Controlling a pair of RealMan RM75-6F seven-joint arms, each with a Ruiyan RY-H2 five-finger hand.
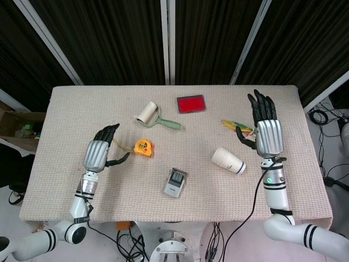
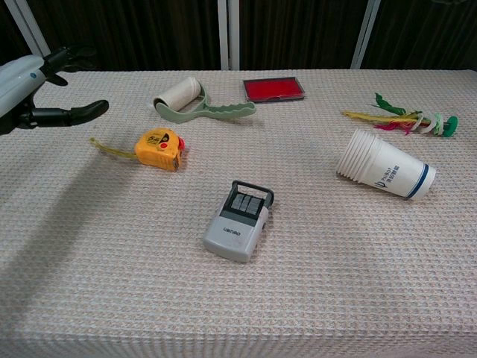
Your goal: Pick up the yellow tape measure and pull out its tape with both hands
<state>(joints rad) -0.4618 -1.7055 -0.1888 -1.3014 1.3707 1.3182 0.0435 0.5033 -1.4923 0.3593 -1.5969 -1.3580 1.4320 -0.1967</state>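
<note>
Yellow plastic marks my target: the yellow tape measure lies flat on the beige woven tablecloth, left of centre, with a short strip of its tape trailing out to the left. My left hand hovers just left of it, released, fingers spread and curved toward the case, thumb apart, holding nothing and not touching it. My right hand is raised over the right side of the table, also released, fingers straight and pointing to the far edge.

Near the table's middle I see a grey date stamp. A stack of white paper cups lies on its side to the right. Farther back sit a green-handled lint roller, a red ink pad and a feathered shuttlecock toy.
</note>
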